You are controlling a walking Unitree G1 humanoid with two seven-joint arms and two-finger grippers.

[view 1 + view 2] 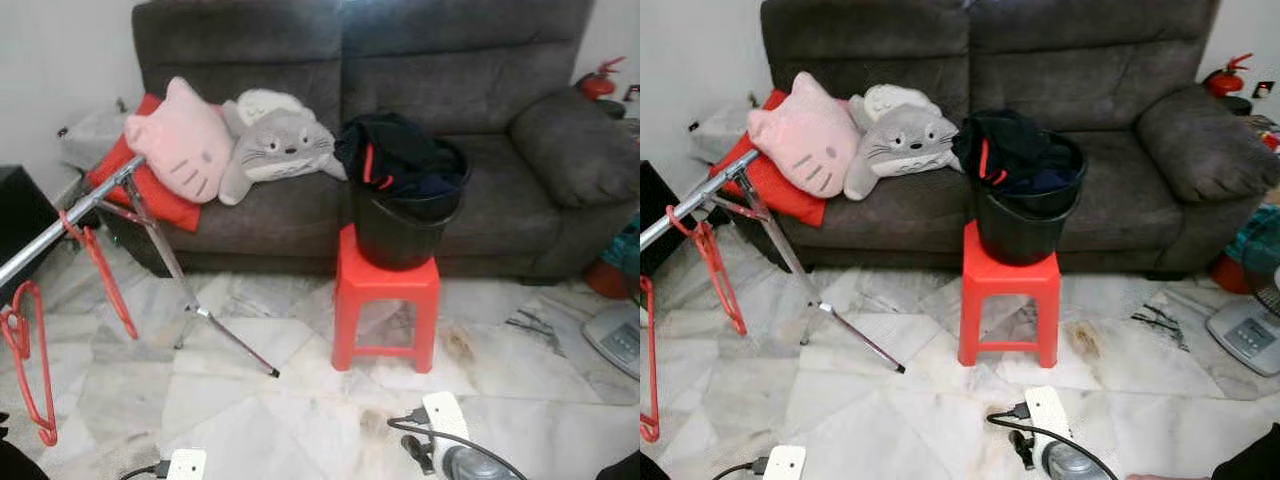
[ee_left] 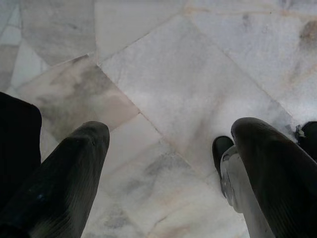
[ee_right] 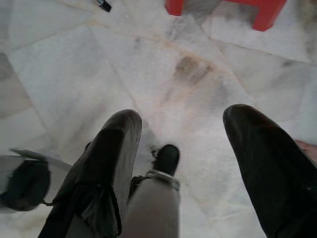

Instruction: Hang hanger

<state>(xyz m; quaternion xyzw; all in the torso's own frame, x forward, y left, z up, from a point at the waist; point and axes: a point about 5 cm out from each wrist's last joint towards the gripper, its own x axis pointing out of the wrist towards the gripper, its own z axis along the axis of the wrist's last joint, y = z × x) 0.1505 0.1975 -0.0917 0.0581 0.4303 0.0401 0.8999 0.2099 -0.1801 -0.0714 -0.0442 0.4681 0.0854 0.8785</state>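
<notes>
A silver clothes rail on a slanted stand runs along the left. Two red hangers hang from it: one near the rail's far end, the other closer to me at the left edge. A black bucket heaped with dark clothes stands on a red stool in front of the sofa. My left gripper hangs open over the marble floor with nothing between its fingers. My right gripper is open too, low over the floor and a short way from the stool's feet.
A grey sofa spans the back, with a pink cat cushion and a grey plush on it. My grippers' white housings and cables are above the floor close to me. A fan base stands at the right.
</notes>
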